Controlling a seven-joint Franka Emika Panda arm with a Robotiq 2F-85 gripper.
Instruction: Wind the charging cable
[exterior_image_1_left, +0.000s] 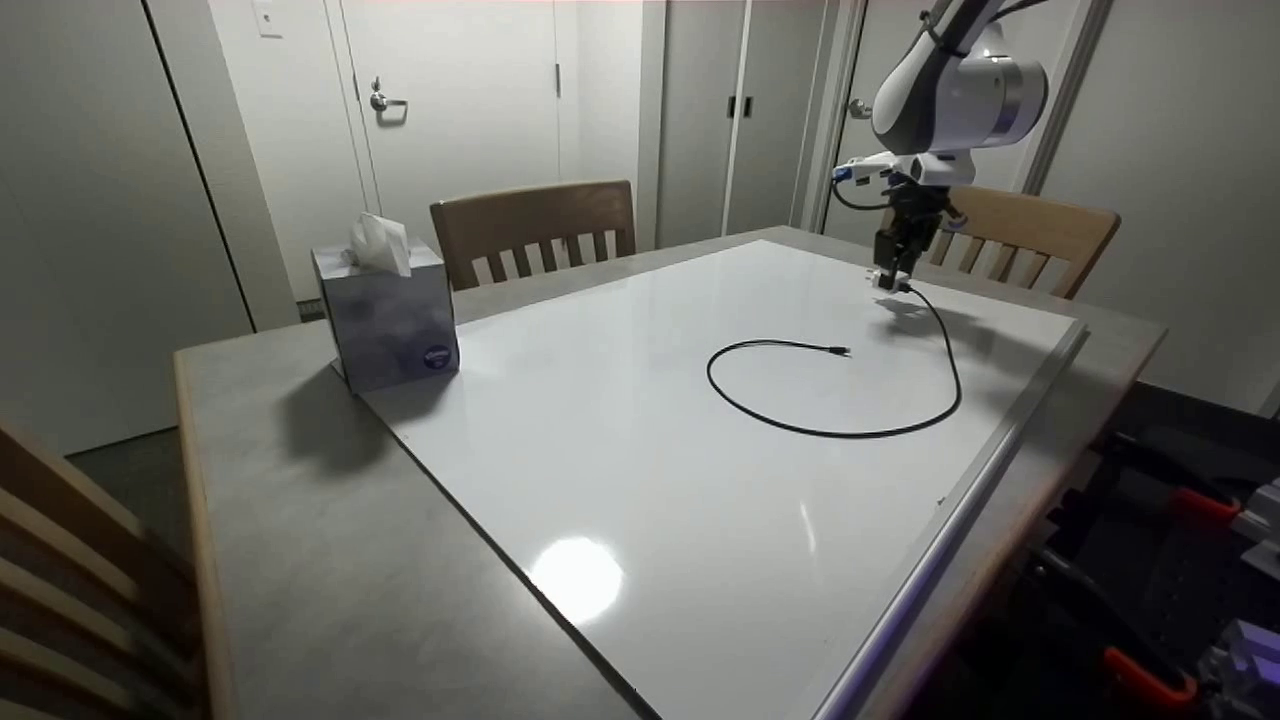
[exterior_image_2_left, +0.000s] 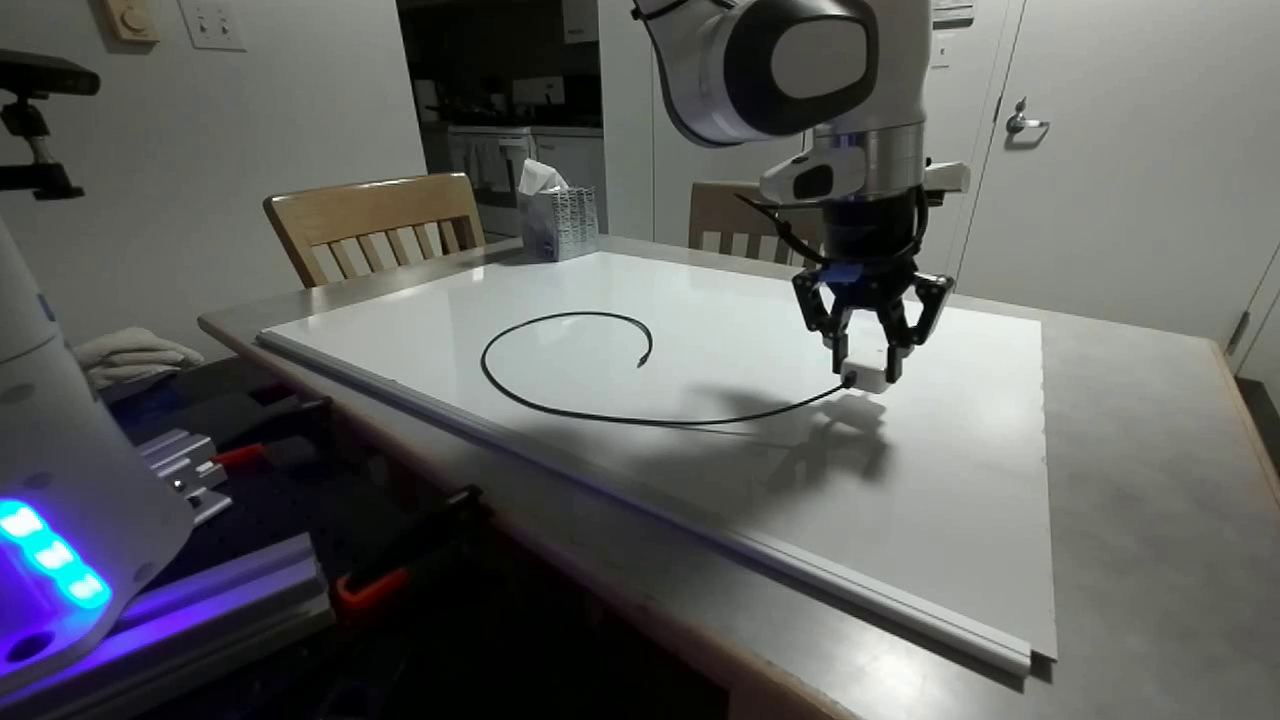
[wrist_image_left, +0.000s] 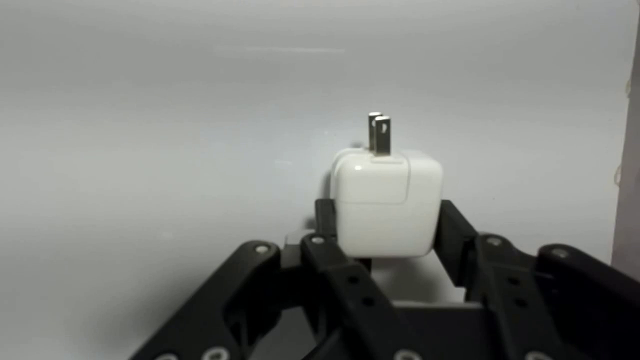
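While the table (exterior_image_1_left: 300, 600) supports the board (exterior_image_1_left: 560, 430), which serves as the working surface, the arm (exterior_image_2_left: 820, 80) reaches down near one end of it. The box (exterior_image_1_left: 390, 315) stands at a corner of the board, well apart from the gripper (exterior_image_2_left: 866, 362). In both exterior views the cable (exterior_image_1_left: 850, 436) lies mostly on the board in one broad curve, its free end (exterior_image_1_left: 838, 350) turned inward; no turn overlaps another. The step in hand is therefore judged to be the beginning of the winding: one end is held, and the coil is not yet made. The next move would call for leading the held end onward along the sense of the curve, toward and around the free end, low and slow, so that the cable draws into a smaller ring instead of twisting or sliding. Relative to the fingers (wrist_image_left: 456, 245), most of the cable lies outside and to one side; only the plug (wrist_image_left: 385, 210) sits between them, pinched on two opposite faces. It appears to hang just clear of the board, though the height is hard to judge. The cable leaves the plug on the side away from the prongs (wrist_image_left: 382, 137), which, in the wrist view, project bare beyond the grip.
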